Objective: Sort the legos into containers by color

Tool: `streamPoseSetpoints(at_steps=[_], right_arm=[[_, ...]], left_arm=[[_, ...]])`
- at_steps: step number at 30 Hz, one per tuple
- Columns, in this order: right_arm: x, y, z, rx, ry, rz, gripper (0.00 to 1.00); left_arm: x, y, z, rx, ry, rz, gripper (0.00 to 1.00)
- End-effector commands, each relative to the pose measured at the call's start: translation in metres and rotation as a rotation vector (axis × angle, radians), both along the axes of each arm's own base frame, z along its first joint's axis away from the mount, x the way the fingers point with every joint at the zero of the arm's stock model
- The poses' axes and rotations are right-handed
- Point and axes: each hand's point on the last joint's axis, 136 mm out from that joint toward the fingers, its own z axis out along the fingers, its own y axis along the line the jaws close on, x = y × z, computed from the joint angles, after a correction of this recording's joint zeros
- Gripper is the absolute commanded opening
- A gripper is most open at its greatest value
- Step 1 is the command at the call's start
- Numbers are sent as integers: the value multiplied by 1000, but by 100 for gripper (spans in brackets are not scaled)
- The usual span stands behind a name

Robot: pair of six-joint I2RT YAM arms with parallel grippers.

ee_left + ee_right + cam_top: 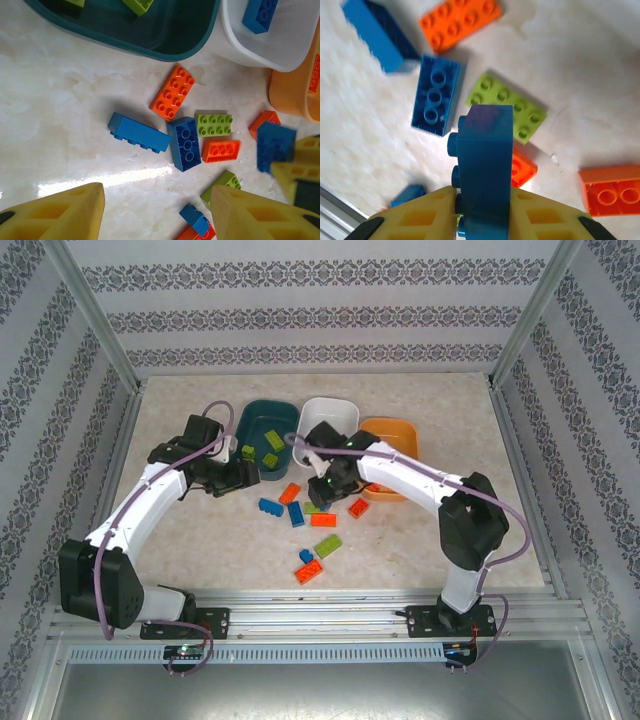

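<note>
My right fingers (325,489) are closed on a blue brick (485,150). The brick stands on end in the grip, and its studs point to the left in the right wrist view. It hangs above the worktop (200,540), over the loose bricks (327,545), on the near side of the white tub (330,405).

My left fingers (246,476) stand about half open and hold nothing; in the left wrist view a small blue brick and an orange one show between them. They hover at the near edge of the teal tub (250,412), to the left of the loose bricks.

The three tubs stand side by side at the far middle of the worktop: the teal tub on the left, the white tub in the middle, the orange tub (405,428) on the right. In the teal tub lie three green bricks (270,460). In the white tub lies one blue piece (260,15).

Other pieces are on the worktop, near to the tubs. An orange brick (172,92) lies just beside the teal tub. Next to it a long blue brick (139,132) lies on its side, and its end touches a blue brick turned upside down (185,144). Beside that one are a green brick (214,124) and a small orange brick (221,150), the green one with studs up, the orange one upside down. More to the near side lie another green one (222,182), a small blue one (195,219) and an orange one (310,571).
</note>
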Motion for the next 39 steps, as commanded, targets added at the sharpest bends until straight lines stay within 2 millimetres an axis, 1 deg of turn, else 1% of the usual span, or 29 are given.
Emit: streamPoseSetpoints(at_steps=[1, 3, 6, 9, 13, 15, 18, 21, 24, 25, 27, 30, 33, 37, 39], right_arm=[[34, 7, 42, 181, -7, -147, 27], [58, 0, 50, 230, -2, -241, 27], [90, -9, 53, 286, 16, -360, 26], [115, -16, 45, 296, 46, -442, 26], [136, -21, 21, 263, 86, -494, 26], [142, -22, 9, 235, 95, -501, 26], [148, -20, -2, 215, 96, -500, 27], [149, -19, -11, 203, 105, -499, 29], [149, -20, -14, 199, 107, -495, 37], [148, -20, -12, 201, 101, -492, 41], [147, -20, -3, 209, 79, -487, 45], [144, -25, 13, 225, 49, -491, 46], [133, -31, 30, 243, 26, -502, 46], [105, -48, 42, 249, 10, -532, 46], [88, -58, 43, 241, 12, -542, 47]], left_arm=[[-8, 9, 12, 31, -35, -8, 58], [-12, 10, 14, 38, -41, -12, 58], [-17, 12, 17, 39, -50, -12, 58], [-23, 10, 17, 26, -51, -13, 59], [-34, 1, 11, -5, -42, -18, 59], [-41, -5, 5, -14, -25, -26, 59], [-50, -17, -3, -34, 3, -52, 61], [-57, -29, -7, -41, 15, -84, 63], [-60, -40, -13, -45, 33, -116, 65], [-61, -45, -16, -43, 39, -130, 66], [-63, -54, -20, -44, 49, -166, 69], [-67, -69, -26, -30, 51, -247, 72], [-73, -84, -34, 5, 54, -352, 73], [-83, -101, -45, 63, 42, -513, 73], [-90, -109, -50, 85, 46, -587, 73]])
